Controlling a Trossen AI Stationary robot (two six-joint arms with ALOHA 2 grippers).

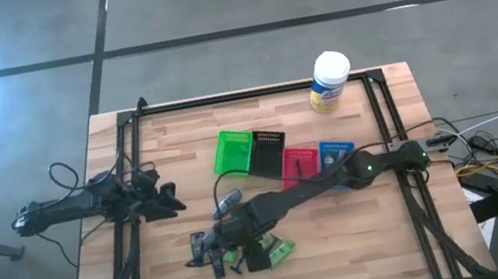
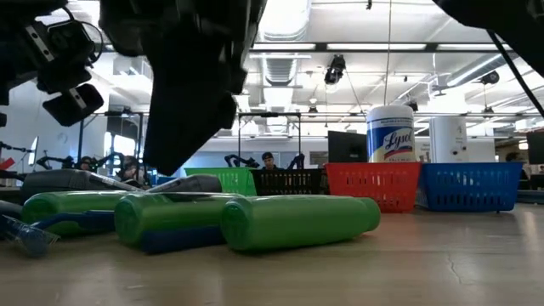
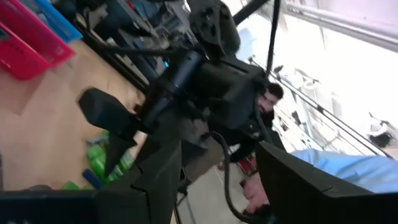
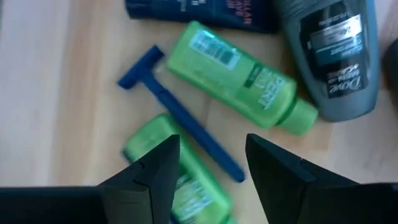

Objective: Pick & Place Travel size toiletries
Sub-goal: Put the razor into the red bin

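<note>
The right tool [image 4: 208, 158] hangs low over the heap of travel size toiletries [image 1: 242, 247] near the front middle of the wooden table [image 1: 368, 241], its two dark fingers spread apart with nothing between them; directly beneath them in the right wrist view lies a blue disposable razor [image 4: 180, 115], its handle running between two bright green bottles, one [image 4: 239, 78] lying whole beside a grey Dove bottle [image 4: 336, 53] and the other [image 4: 177, 174] partly hidden under a finger; a dark blue tube [image 4: 205, 12] lies at the far edge of that view; in the low view three green bottles [image 2: 297, 223] lie on their sides, overlapping in the view but not touching, with the right arm's dark bulk above them; the left tool [image 1: 166, 200] waits at the table's left side, well apart from the heap, and whether its fingers are open or closed I cannot tell; behind the heap stand four bins in a row, green [image 1: 231, 151], black [image 1: 267, 152], red [image 1: 300, 164] and blue [image 1: 336, 153]; a white Lysol wipes tub [image 1: 329, 81] with a yellow label stands near the table's back edge; people show faintly in the room beyond the table.
</note>
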